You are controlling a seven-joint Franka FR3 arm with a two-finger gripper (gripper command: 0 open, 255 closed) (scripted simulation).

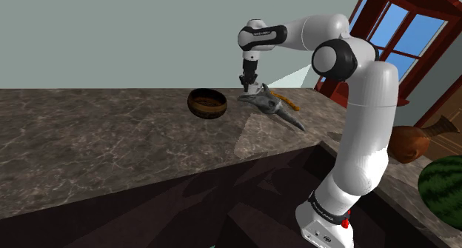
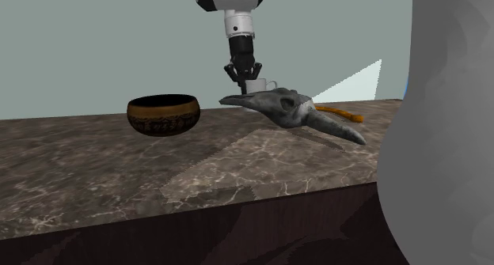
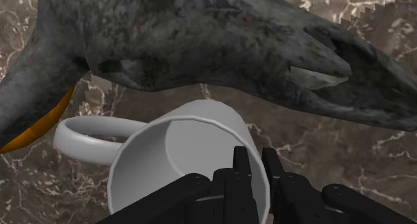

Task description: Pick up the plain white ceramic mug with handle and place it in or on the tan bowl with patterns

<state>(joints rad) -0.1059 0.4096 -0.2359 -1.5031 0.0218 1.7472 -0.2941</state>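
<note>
The white mug (image 3: 167,152), upright just beside the grey skull-like object (image 2: 289,107), is seen clamped at its rim between the jaws of the gripper (image 3: 257,164); a straight lift is advised, so that object is cleared before the brown patterned bowl (image 1: 206,110) is approached.

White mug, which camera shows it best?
Wrist view: the white mug shows its rim, inside and handle. The second exterior view catches just its top behind the grey figure; the shoulder view, even less.
</note>
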